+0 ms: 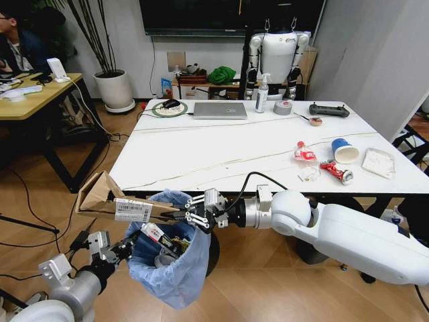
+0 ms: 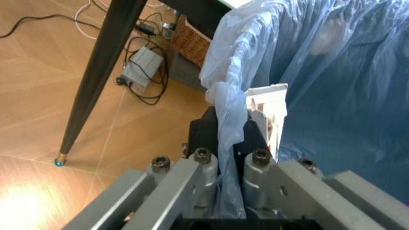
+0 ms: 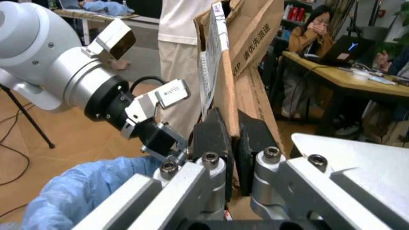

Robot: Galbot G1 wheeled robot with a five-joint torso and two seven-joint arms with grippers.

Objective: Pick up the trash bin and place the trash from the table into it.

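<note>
Two arms share the work at the near edge of the desk (image 1: pixel 201 151); I read the arrangement as a hold-and-feed. My left gripper (image 2: pixel 223 143), low at the near left, has its jaws closed on the rim and the light-blue liner of the trash bin (image 1: pixel 175 258), pinching plastic between the pads; this keeps the bin raised off the floor and its mouth presented just below the desk's front edge, so that litter need travel only a short way. My right gripper (image 3: pixel 231 139), reaching across from the right, has its jaws shut on an edge of the torn cardboard box (image 1: pixel 110 199); the box juts out to the left, above and partly beyond the bin's rim, its labelled face toward the head camera. The grip on the edge leaves the bulk of the box free to tip into the liner, though I judge it large for that opening and likely to catch on the rim. Wrappers already lie inside the bag. More trash remains well apart on the desk's right side: a blue paper cup (image 1: pixel 345 150), a red-and-white wrapper (image 1: pixel 305 153), a crushed red can (image 1: pixel 336 172) and a white tissue (image 1: pixel 379 162); the laptop (image 1: pixel 220 110) and tape roll (image 1: pixel 283 107) at the far edge are not litter.
</note>
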